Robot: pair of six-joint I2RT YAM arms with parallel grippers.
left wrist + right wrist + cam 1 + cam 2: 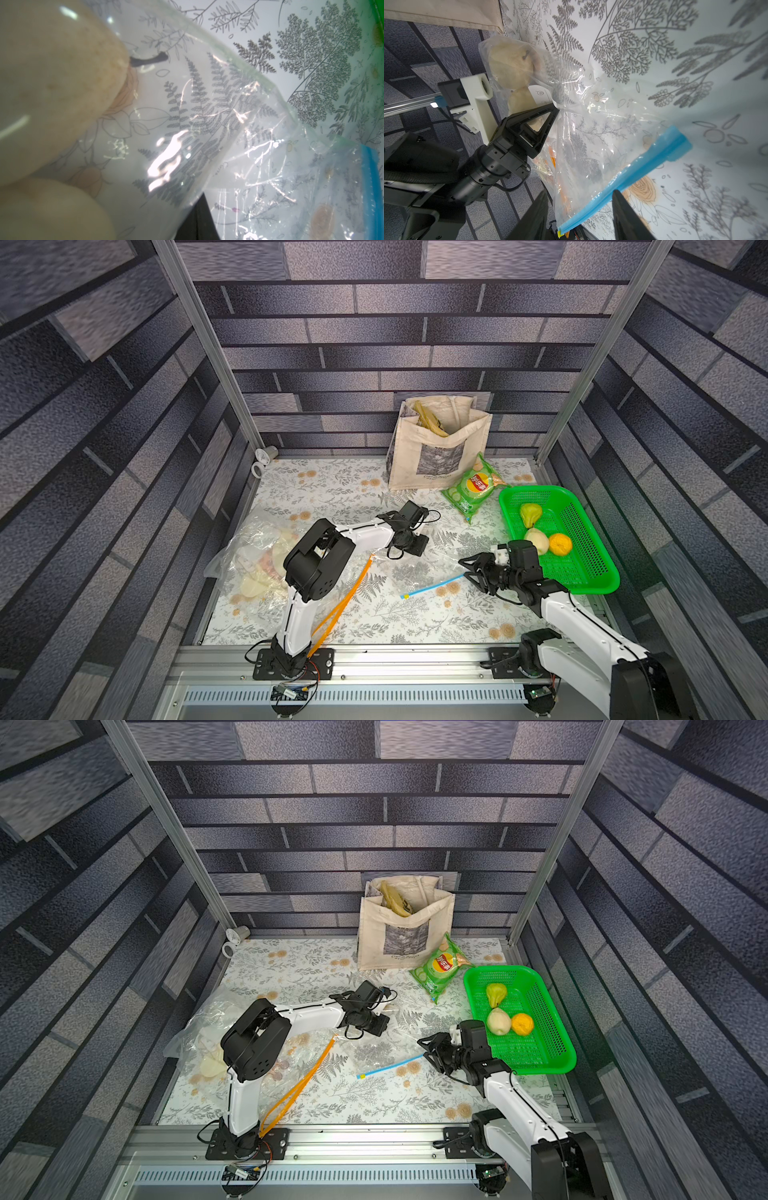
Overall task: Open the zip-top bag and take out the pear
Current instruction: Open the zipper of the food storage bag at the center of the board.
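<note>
The zip-top bag [602,145] is clear plastic with a blue zip strip [432,585], and it lies on the floral tabletop in mid-table. Two pale pears [510,62] sit at its closed far end; both show through the film at the left of the left wrist view. My left gripper [556,110] is shut on a fold of the bag beside the pears, seen in both top views [419,547] [380,1025]. My right gripper [579,207] is open, and the blue strip passes between its fingers [627,216] without being pinched. It also shows in both top views [465,570] [426,1050].
A green basket [598,587] at the right holds a green pear [530,514], a pale pear and an orange. A chip packet [473,487] and a canvas tote [436,448] stand at the back. Another clear bag [257,556] with an orange zip [345,601] lies at the left.
</note>
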